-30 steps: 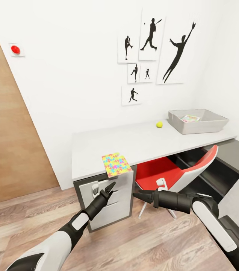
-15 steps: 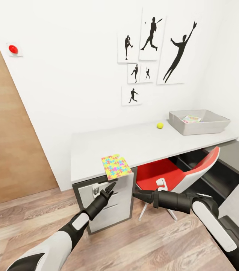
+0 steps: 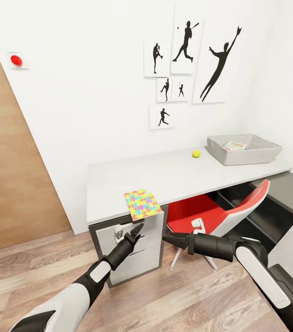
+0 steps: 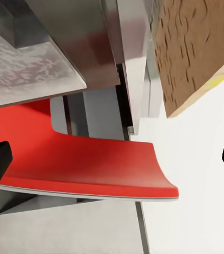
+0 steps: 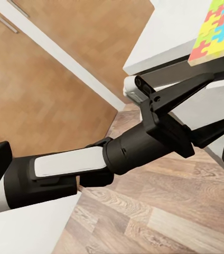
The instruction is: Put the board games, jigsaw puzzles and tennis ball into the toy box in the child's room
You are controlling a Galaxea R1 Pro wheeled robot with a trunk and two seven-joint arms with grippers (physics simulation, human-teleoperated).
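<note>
- Table point(image 3: 165, 177) spans the middle of the head frame, its white drawer unit point(image 3: 130, 246) below the near left corner.
- Toy box point(image 3: 243, 149) sits on its far right end, a colourful flat item inside.
- Red chair point(image 3: 211, 213) is tucked under the desktop.
- Jigsaw puzzle point(image 3: 142, 203) overhangs the near edge, just above my left gripper point(image 3: 136, 232), whose fingers are spread and empty.
- My right gripper point(image 3: 167, 240), lower centre, also gapes with nothing held.
- Tennis ball point(image 3: 196, 153) rests left of the box.
</note>
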